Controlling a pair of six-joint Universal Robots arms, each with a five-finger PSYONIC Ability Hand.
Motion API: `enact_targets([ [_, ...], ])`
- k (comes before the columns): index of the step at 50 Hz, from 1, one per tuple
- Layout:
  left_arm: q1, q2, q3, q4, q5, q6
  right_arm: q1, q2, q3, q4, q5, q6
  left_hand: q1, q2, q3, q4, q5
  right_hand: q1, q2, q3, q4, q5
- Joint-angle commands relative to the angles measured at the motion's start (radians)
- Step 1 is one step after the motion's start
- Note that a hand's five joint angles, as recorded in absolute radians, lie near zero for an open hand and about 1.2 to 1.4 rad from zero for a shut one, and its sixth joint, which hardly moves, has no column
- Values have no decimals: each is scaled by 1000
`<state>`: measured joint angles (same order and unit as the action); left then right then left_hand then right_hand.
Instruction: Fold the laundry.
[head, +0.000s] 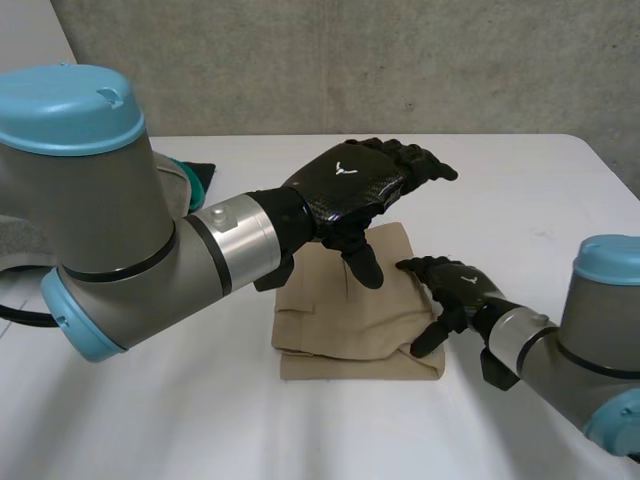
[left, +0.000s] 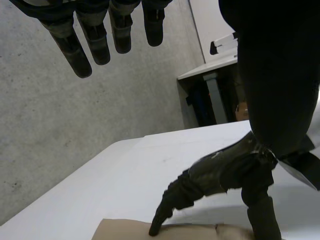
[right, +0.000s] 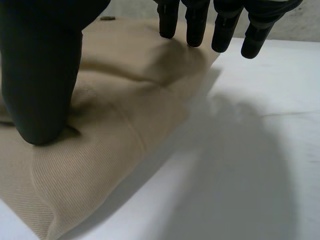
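Pressing w/ our right hand (head: 455, 290) on the cloth (head: 340, 325), we keep the fingers straight & a bit apart. Fingertips are down on its right edge, and the thumb (right: 40, 100) is pushed into the fabric nr the front right corner. Nothing is pinched. Our left hand (head: 350, 180) hovers above the cloth's far part w/o touching it, fingers (left: 100, 45) straight & side by side, thumb pointing down, holding nothing. We see the cloth is tan, folded into a thick rectangle, lying flat approx. mid-table (head: 540, 190) between both arms. Further out, a grey & teal pile (head: 195, 178) sits at the table's left, partly behind our left arm.
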<state>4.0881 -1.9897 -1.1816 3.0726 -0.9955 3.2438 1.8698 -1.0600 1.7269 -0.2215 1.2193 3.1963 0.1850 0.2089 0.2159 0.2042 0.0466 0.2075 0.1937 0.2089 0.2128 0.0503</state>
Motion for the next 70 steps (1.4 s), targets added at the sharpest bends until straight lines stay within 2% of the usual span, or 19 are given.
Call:
enact_targets([
  [1,0,2,-3,1,-3,1,46,64,-49,-26,6,-10,52,28,21,33,16,-33,-19,-34,-38,-50],
  [3,0,2,-4,3,-5,1,65,78,-67,-30,8,-12,55,31,24,36,19,-32,-18,-33,-37,-49],
  [5,0,2,-4,3,-5,1,72,91,-84,-32,11,-13,55,31,24,36,19,249,262,247,243,231],
  [6,0,2,-4,2,-5,1,74,104,-102,-32,11,-9,55,31,24,36,19,811,825,810,806,794],
  [7,0,2,-4,3,-5,1,74,112,-115,-32,11,-6,55,31,24,36,19,1185,1199,1184,1180,1168],
  [10,1,2,-4,3,-5,1,68,129,-161,-22,13,-4,55,31,24,36,19,1189,1203,1187,1183,1171],
  [19,5,12,0,3,-5,1,37,153,-254,-110,48,0,55,31,24,36,19,1189,1203,1187,1183,1171],
  [26,5,31,8,3,-5,-1,-138,282,-502,-95,147,7,55,31,24,36,19,1189,1203,1187,1183,1171],
  [33,1,39,31,5,-8,-4,-273,492,-864,31,181,7,55,31,24,36,19,1189,1203,1187,1183,1171],
  [41,-3,43,50,3,-26,-6,-421,797,-1445,311,195,5,55,31,24,36,19,1189,1203,1187,1183,1171],
  [44,-11,42,50,3,-26,-6,-451,847,-1543,355,186,5,55,31,24,36,19,1189,1203,1187,1183,1171],
  [48,-22,42,50,3,-29,-6,-480,851,-1541,356,163,10,55,31,24,36,19,1189,1203,1187,1183,1171],
  [50,-22,40,50,3,-34,-6,-486,851,-1541,356,160,13,55,31,24,36,19,164,178,163,159,147],
  [51,-22,39,50,3,-34,-6,-486,851,-1541,356,160,13,55,31,24,36,19,-33,-19,-34,-38,-50],
  [55,-22,37,50,3,-34,-6,-489,850,-1538,355,189,13,55,31,24,36,19,-33,-19,-34,-38,-50],
  [60,-22,37,48,3,-35,-7,-511,829,-1502,341,310,7,55,31,24,36,19,-33,-19,-34,-38,-50],
  [62,-23,40,45,3,-35,-7,-511,799,-1471,332,296,7,55,31,24,36,19,-33,-19,-34,-38,-50],
  [66,-22,45,40,3,-37,-6,-503,689,-1328,271,266,-18,55,31,24,36,19,-33,-19,-34,-38,-50],
  [70,-23,48,36,1,-54,-6,-488,531,-1120,85,318,-130,55,31,24,36,19,-33,-19,-34,-38,-50],
])
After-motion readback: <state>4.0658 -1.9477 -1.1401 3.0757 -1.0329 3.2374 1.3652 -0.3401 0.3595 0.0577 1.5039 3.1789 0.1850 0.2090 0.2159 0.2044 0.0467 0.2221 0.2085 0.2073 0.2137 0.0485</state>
